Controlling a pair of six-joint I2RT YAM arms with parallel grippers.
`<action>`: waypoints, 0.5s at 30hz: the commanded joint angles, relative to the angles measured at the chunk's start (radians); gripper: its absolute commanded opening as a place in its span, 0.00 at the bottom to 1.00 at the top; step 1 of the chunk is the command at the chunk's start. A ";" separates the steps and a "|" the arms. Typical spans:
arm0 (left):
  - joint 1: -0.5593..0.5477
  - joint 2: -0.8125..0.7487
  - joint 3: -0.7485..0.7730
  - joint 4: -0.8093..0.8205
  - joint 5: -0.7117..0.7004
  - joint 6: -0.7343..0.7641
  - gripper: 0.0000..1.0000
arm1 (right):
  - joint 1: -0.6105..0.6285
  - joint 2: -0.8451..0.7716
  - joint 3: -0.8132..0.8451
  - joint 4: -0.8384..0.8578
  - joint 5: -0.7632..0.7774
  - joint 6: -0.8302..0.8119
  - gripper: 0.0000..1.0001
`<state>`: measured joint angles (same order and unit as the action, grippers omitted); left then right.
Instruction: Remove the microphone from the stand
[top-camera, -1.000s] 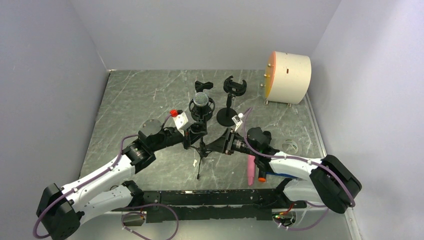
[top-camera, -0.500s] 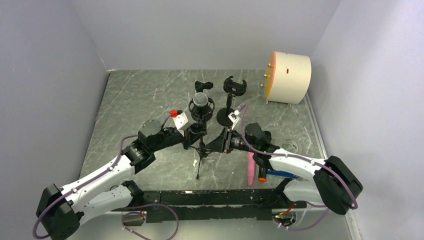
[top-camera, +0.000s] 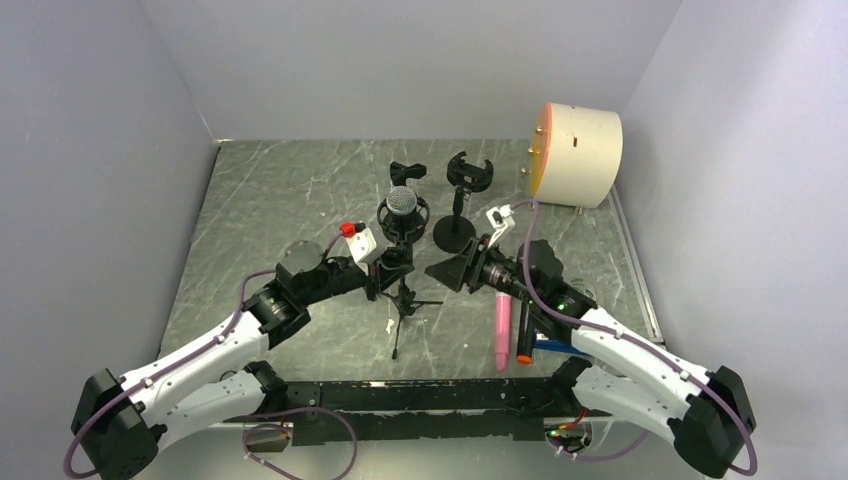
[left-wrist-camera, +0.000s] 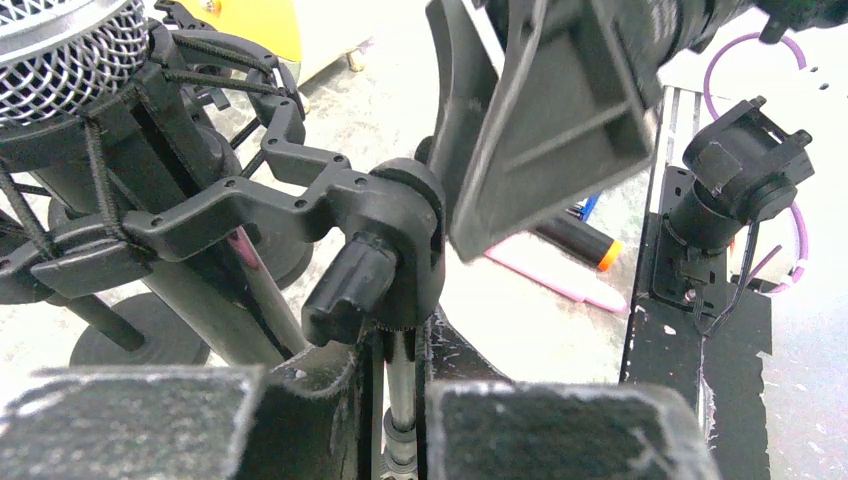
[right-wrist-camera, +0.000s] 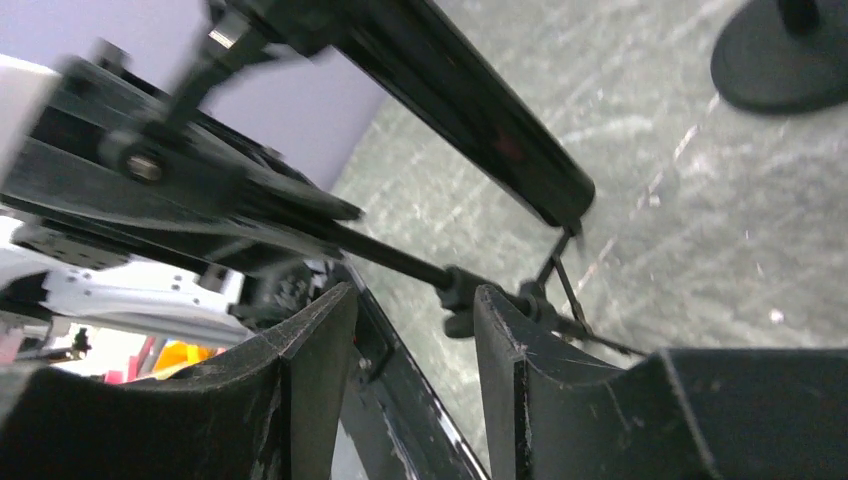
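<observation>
The left claw (left-wrist-camera: 397, 378) is clenched on the thin upright pole of the tripod stand (top-camera: 403, 303), just under the tilt knob (left-wrist-camera: 345, 290). Above it, the microphone (top-camera: 402, 201) sits in the stand's shock mount (left-wrist-camera: 225, 205), mesh head upward. The right claw (right-wrist-camera: 415, 300) is released, its fingers spread with nothing between them, hovering just beside the stand on its right. A pink marker (top-camera: 502, 335) lies on the marble table (top-camera: 270, 190) near the right arm, and a second black stand (top-camera: 458, 205) rises behind.
</observation>
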<state>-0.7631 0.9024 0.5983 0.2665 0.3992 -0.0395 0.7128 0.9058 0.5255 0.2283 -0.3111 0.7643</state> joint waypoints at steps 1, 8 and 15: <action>-0.006 -0.003 0.000 -0.026 0.020 0.027 0.03 | -0.020 -0.034 0.092 0.032 0.033 0.032 0.51; -0.005 -0.017 0.004 -0.047 0.013 0.060 0.03 | -0.026 0.034 0.175 0.176 0.015 0.174 0.57; -0.007 -0.022 0.007 -0.056 0.011 0.067 0.03 | -0.024 0.150 0.241 0.257 -0.078 0.261 0.57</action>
<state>-0.7658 0.8982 0.5983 0.2592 0.3992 -0.0151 0.6888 1.0229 0.7124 0.3786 -0.3298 0.9535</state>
